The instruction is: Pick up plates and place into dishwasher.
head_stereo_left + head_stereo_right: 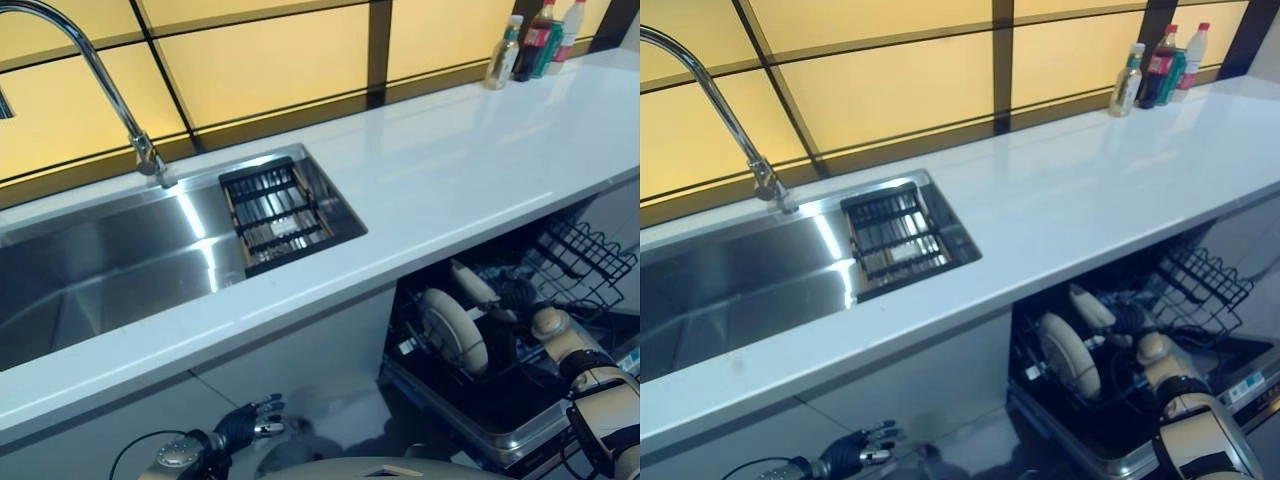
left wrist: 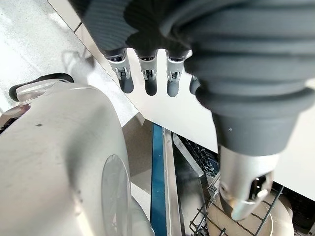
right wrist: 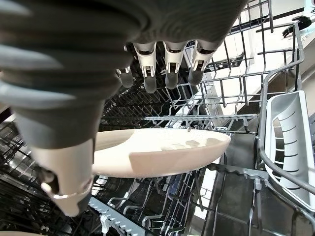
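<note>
I am working my right hand (image 3: 167, 64) inside the dishwasher (image 1: 470, 425), down in the black wire rack (image 3: 206, 105). Its fingers hang straight and loose with the thumb apart, and they hold nothing. A plate (image 3: 162, 155) stands on its edge in the rack just past the fingers, and I cannot tell if a fingertip touches it. In the head views I see this plate (image 1: 452, 330) standing farther back in the rack, with another one (image 1: 472, 284) in front of it.

I think the plate is already set down, so the job now is to leave it alone. I should lift my hand straight up and slowly, so no finger bumps the plate or catches on a wire. A bump could tip it over onto the other plate.

The plates are round, smooth and cream-colored, and they look hard and a bit slippery. The rack is thin black wire with lots of gaps. A grey plastic basket (image 3: 285, 132) sits at its side.

My left hand (image 1: 250, 422) waits low in front of the cupboard, fingers loose and empty. The white counter (image 1: 450, 170) is shiny and flat. The sink (image 1: 120, 260) is shiny metal.
</note>
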Tool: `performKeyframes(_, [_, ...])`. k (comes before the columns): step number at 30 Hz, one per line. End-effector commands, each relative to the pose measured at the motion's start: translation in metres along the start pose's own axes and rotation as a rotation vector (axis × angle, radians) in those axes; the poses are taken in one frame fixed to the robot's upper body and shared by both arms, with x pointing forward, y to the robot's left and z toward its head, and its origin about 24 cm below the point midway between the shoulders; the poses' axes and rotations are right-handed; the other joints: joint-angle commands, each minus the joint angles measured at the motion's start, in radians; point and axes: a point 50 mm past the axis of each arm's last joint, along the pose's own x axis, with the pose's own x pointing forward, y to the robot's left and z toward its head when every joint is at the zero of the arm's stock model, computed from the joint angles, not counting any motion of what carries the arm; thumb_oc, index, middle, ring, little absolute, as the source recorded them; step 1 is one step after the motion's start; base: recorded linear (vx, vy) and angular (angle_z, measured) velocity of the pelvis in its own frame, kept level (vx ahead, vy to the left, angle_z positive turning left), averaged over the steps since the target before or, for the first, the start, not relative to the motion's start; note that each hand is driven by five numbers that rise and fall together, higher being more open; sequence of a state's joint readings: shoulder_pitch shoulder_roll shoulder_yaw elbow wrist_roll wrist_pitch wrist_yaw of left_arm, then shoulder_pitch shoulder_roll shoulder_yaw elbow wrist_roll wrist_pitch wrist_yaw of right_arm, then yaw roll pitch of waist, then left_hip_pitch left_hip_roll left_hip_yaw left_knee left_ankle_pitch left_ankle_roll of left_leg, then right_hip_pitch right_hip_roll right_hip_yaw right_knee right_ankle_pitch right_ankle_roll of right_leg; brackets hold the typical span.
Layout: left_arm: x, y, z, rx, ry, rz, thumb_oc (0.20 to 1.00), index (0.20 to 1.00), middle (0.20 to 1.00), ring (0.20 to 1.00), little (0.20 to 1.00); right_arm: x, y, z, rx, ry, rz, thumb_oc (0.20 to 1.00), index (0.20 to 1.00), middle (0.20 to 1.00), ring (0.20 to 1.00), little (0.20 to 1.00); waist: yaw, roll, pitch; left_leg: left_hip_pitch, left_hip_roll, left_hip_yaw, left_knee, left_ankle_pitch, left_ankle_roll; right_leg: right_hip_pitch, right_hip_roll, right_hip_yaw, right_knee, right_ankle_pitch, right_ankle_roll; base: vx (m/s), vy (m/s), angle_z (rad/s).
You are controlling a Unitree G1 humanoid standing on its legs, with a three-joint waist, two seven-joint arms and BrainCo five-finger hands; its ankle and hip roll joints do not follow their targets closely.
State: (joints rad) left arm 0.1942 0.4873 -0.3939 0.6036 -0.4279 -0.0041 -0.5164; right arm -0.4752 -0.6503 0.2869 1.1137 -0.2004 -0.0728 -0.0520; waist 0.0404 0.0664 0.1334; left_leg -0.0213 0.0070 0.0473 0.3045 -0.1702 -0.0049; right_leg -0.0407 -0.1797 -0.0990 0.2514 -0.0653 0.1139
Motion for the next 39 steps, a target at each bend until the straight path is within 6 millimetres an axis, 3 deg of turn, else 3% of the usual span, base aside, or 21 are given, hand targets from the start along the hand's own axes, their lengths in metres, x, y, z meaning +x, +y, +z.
performKeyframes(1, [-0.003,-0.006,0.013,0.006,-0.093,-0.035,1.000,1.000,1.000,1.000,1.000,0.006,-0.045,0.035,0.103,-0.123,-0.188,1.000,1.000,1.000,1.000,1.000,-0.005,-0.015,-0.001,-0.002,0.021,0.056,0.026,-0.029,0.055,-0.051,-0.007,0.004,-0.037,0.104,0.029,-0.04,0.006,-0.03])
performKeyframes(6, [-0.003,-0.009,0.012,-0.032,-0.124,-0.022,1.000,1.000,1.000,1.000,1.000,-0.008,-0.056,0.076,0.349,-0.343,-0.323,1.000,1.000,1.000,1.000,1.000,-0.037,-0.016,-0.011,0.025,0.015,0.069,-0.009,-0.027,0.057,-0.051,0.002,0.016,-0.045,0.104,0.028,-0.05,0.010,-0.05])
performKeyframes(10, [0.000,-0.015,0.017,-0.076,-0.172,-0.021,1.000,1.000,1.000,1.000,1.000,-0.031,-0.043,0.085,0.489,-0.504,-0.355,1.000,1.000,1.000,1.000,1.000,-0.076,-0.019,-0.016,0.042,0.005,0.078,-0.027,-0.034,0.067,-0.065,0.009,0.036,-0.043,0.105,0.027,-0.05,0.019,-0.13])
performKeyframes(16, [0.002,-0.017,0.018,-0.107,-0.218,0.009,1.000,1.000,1.000,1.000,1.000,-0.055,-0.034,0.062,0.766,-0.562,-0.402,1.000,1.000,1.000,1.000,1.000,-0.122,-0.033,-0.028,0.055,-0.001,0.094,-0.054,-0.034,0.075,-0.079,0.022,0.072,-0.052,0.116,0.034,-0.05,0.002,-0.17])
performKeyframes(23, [0.003,-0.013,0.013,-0.142,-0.244,0.050,1.000,1.000,1.000,1.000,1.000,-0.061,-0.010,0.034,1.126,-0.441,-0.418,1.000,1.000,1.000,1.000,1.000,-0.130,-0.059,-0.031,0.052,-0.015,0.077,-0.059,-0.036,0.080,-0.080,0.034,0.101,-0.065,0.130,0.033,-0.04,-0.017,-0.11])
performKeyframes(30, [0.001,-0.001,0.020,-0.134,-0.279,0.099,1.000,1.000,1.000,1.000,1.000,-0.050,0.026,0.013,1.475,-0.291,-0.270,1.000,1.000,1.000,1.000,1.000,-0.084,-0.091,-0.009,0.038,-0.024,0.031,-0.049,-0.034,0.080,-0.064,0.038,0.089,-0.082,0.127,0.026,0.00,-0.069,0.03])
performKeyframes(39, [-0.009,0.009,0.027,-0.055,-0.259,0.075,1.000,1.000,1.000,1.000,1.000,-0.039,0.041,-0.016,1.679,-0.014,-0.491,1.000,1.000,1.000,1.000,1.000,-0.003,-0.107,0.046,-0.021,0.001,-0.019,-0.011,-0.013,0.070,-0.046,0.059,0.056,-0.098,0.131,0.013,0.02,-0.140,0.22])
